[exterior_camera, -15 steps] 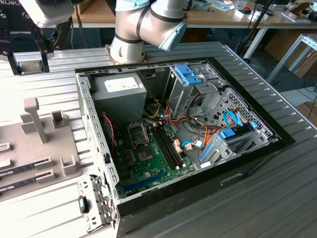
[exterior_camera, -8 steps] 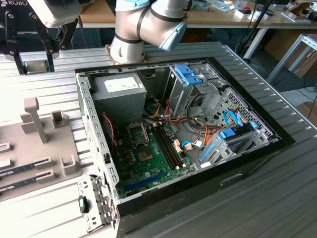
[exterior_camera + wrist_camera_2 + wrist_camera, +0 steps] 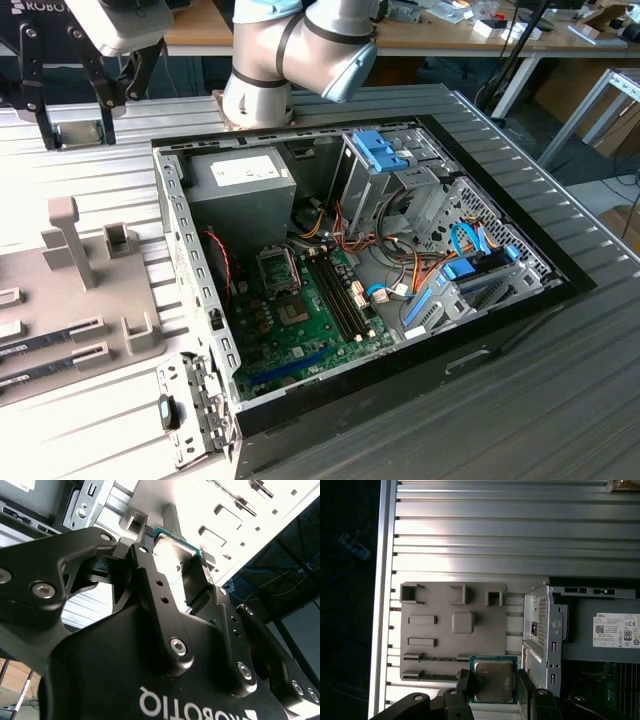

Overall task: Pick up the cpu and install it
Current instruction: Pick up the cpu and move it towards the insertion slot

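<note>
The cpu [image 3: 493,681], a silver-topped square chip with a thin green rim, sits between my gripper's [image 3: 493,684] two black fingers; the gripper is shut on it. In the second wrist view the cpu [image 3: 172,554] shows clamped at the fingertips of the gripper [image 3: 174,556]. In the exterior view the gripper [image 3: 75,125] hangs above the ribbed table at the view's upper left, beyond the grey fixture plate [image 3: 80,290]. The open computer case holds the green motherboard [image 3: 310,310], with its socket [image 3: 278,268] near the power supply.
The grey fixture plate [image 3: 452,630] has raised posts and slots, and long sticks lie in its slots. The case wall [image 3: 540,630] stands close beside the held chip. Inside the case are drive cages [image 3: 400,170], cable bundles [image 3: 400,270] and the power supply [image 3: 240,190].
</note>
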Controlling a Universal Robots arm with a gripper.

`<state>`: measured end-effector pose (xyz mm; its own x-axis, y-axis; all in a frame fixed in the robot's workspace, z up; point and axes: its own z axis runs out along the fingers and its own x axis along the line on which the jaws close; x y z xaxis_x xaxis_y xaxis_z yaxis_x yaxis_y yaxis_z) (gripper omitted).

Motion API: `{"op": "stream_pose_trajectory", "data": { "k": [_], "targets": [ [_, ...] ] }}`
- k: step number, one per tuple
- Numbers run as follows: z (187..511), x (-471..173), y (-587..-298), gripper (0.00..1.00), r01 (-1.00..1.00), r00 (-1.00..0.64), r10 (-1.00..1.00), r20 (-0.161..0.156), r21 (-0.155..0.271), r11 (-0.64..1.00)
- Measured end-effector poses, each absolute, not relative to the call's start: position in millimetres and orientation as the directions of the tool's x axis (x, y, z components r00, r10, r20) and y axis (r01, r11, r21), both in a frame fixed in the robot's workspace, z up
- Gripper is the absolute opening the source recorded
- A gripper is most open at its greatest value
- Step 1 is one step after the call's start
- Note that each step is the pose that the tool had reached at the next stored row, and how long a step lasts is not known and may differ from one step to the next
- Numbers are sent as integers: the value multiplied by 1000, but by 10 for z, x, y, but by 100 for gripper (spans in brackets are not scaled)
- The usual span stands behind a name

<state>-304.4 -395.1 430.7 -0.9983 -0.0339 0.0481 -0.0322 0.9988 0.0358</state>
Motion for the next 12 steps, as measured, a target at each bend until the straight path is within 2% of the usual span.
{"op": "stream_pose_trajectory", "data": {
  "k": [12],
  "targets": [
    [4302, -2952, -3951, 47, -32, -998, -34, 48, 36, 999]
  ]
}}
